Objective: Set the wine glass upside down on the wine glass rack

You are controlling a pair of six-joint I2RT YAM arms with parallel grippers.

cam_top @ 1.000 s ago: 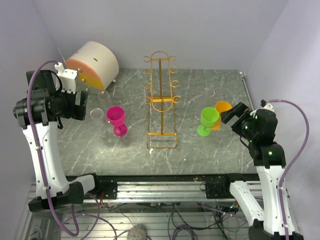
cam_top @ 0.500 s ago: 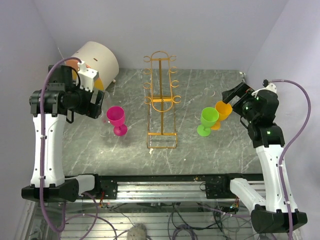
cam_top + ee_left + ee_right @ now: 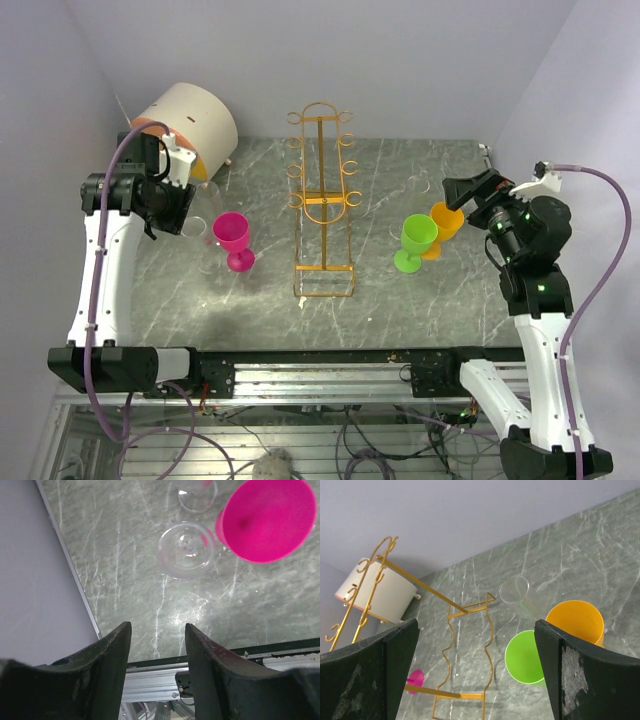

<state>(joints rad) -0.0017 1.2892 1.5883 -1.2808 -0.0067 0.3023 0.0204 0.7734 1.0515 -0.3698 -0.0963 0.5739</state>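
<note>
Left hand [image 3: 157, 630], fingers apart — clear wine glass [image 3: 186, 550] just ahead, untouched, right hand [image 3: 476, 627] spread wide

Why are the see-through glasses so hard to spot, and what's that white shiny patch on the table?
Left wrist view: the clear glass shows mostly as bright rim glints, and the white patch is light glaring off the marble table. Top external view: it nearly melts into the grey marble.
</note>
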